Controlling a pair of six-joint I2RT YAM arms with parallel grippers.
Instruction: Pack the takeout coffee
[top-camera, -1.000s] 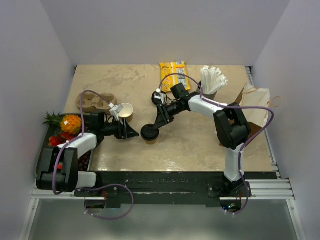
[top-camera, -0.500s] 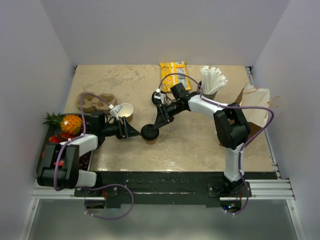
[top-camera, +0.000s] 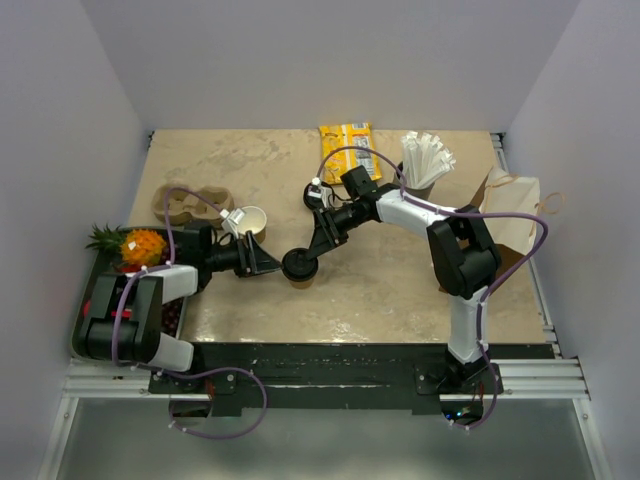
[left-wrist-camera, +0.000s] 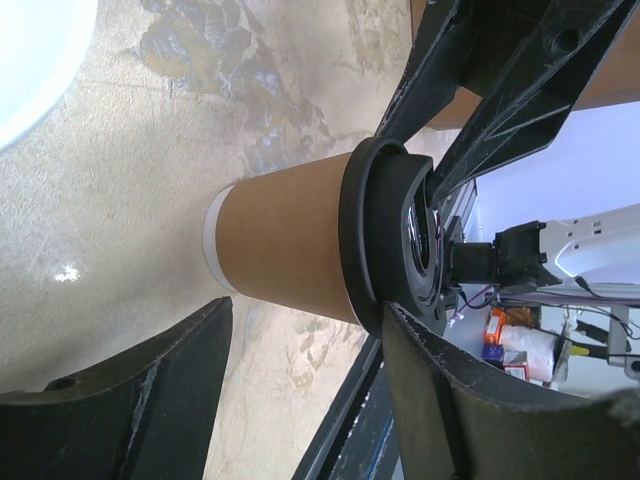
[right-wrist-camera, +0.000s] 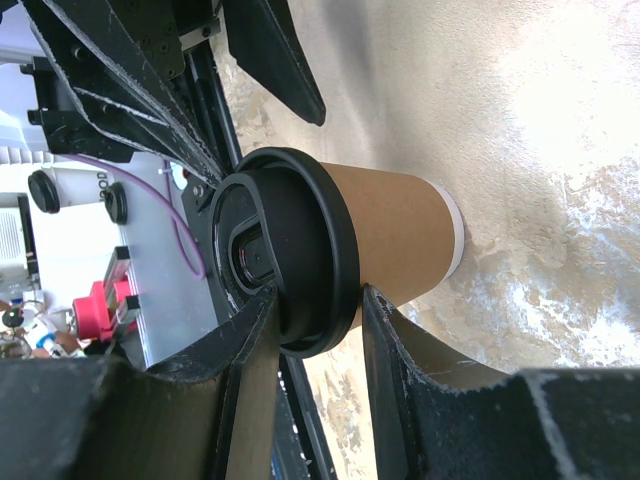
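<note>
Only the left arm has shifted since a second ago: its elbow has swung in towards the table (top-camera: 400, 290) and the left gripper (left-wrist-camera: 305, 330) has turned a little beside the lidded cup (top-camera: 300, 270), while the right arm looks unchanged. That cup stands near the middle of the table between the two grippers. The left jaws are spread wide one above the other beside its brown wall without touching it, probably so they can steady the body. The right gripper (right-wrist-camera: 315, 310) comes down from above with its fingers pinched against the rim of the black lid (right-wrist-camera: 290, 250), seemingly holding it to seat it. Whether the lid is fully snapped on cannot be judged, since the far side of the rim is hidden behind the fingers. The second cup (top-camera: 252, 222) stands open and lidless just beside the left wrist, near the cardboard carrier (top-camera: 185, 205). A spare black lid lies on the table behind the right gripper, and the carrier's pockets are partly covered by cable.
</note>
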